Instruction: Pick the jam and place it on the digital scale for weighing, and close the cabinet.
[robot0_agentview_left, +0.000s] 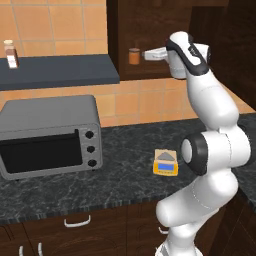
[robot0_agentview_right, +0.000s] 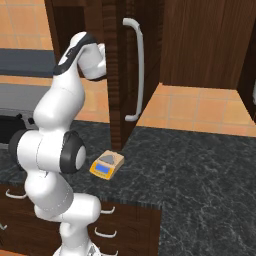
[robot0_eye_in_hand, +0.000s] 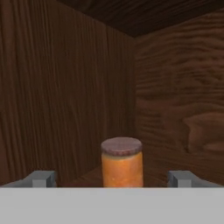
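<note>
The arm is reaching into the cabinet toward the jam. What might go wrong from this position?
1. The jam stands just ahead of the open jaws, not yet between them; an off-centre approach may tip it or push it deeper.
2. The cabinet walls are close around the hand, so a wide swing may hit them.
3. The open cabinet door stands over the digital scale, crowding the path down.

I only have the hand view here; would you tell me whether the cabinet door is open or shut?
Observer: The cabinet door stands open, swung out toward the counter.
Operator: Thank you. Where is the digital scale?
Observer: The digital scale sits on the dark counter, right of the toaster oven, nothing on it.
Operator: And how close is the hand to the jam?
Observer: The gripper is level with the jam, just short of it.
</note>
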